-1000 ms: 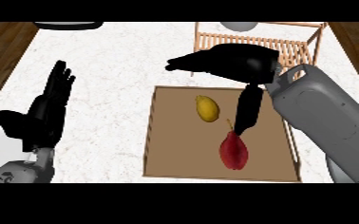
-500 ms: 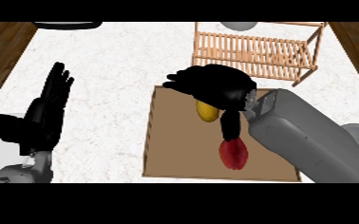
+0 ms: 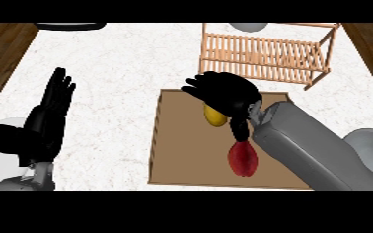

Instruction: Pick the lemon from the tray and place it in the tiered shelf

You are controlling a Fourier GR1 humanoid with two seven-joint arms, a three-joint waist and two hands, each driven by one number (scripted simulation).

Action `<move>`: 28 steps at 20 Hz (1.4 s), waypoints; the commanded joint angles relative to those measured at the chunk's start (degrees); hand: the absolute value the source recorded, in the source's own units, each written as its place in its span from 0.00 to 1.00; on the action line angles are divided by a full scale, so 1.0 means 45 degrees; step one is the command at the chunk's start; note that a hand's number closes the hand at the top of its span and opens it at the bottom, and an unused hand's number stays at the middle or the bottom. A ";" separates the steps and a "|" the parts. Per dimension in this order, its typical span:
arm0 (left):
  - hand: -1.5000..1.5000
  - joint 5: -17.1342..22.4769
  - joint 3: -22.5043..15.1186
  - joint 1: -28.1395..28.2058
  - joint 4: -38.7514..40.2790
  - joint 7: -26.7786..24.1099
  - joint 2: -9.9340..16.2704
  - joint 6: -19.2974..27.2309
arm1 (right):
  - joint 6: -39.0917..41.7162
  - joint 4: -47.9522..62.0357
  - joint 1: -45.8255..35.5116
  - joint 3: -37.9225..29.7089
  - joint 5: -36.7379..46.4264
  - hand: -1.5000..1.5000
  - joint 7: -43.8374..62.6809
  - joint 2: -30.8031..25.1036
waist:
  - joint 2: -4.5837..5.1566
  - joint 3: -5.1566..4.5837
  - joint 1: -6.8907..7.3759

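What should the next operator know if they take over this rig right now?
Right hand: over the far end of the flat brown wooden tray, fingers stretched out to the left past the small yellow lemon; whether it touches the lemon cannot be told.
Left hand: open, fingers up, resting at the left edge.
Lemon: on the tray, partly hidden under the right hand.
Dark red oval fruit: also on the tray, nearer the robot; not part of the job.
Slatted light wooden tiered shelf: beyond the tray.
Done: hand placed above the lemon.
Left: grasp, lift, carry to the shelf, release.
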 commanded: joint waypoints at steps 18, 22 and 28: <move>0.50 -0.1349 0.0933 -0.0351 0.0602 -0.0037 -0.1312 -0.1155 | -0.1488 0.4090 0.0892 -0.1907 0.4141 0.00 -0.4159 0.2142 | 0.0007 0.0000 -0.0013; 0.50 -0.1567 0.0866 0.0009 -0.0099 0.0517 -0.1740 -0.0928 | -0.2050 0.4498 0.1123 -0.2173 0.4807 0.00 -0.4426 0.2641 | -0.0003 0.0002 -0.0005; 0.50 -0.1448 0.1763 -0.0523 0.0093 0.0746 -0.1461 -0.1671 | -0.1590 0.4705 0.1458 -0.2569 0.5564 0.00 -0.4525 0.3026 | -0.0011 0.0000 -0.0044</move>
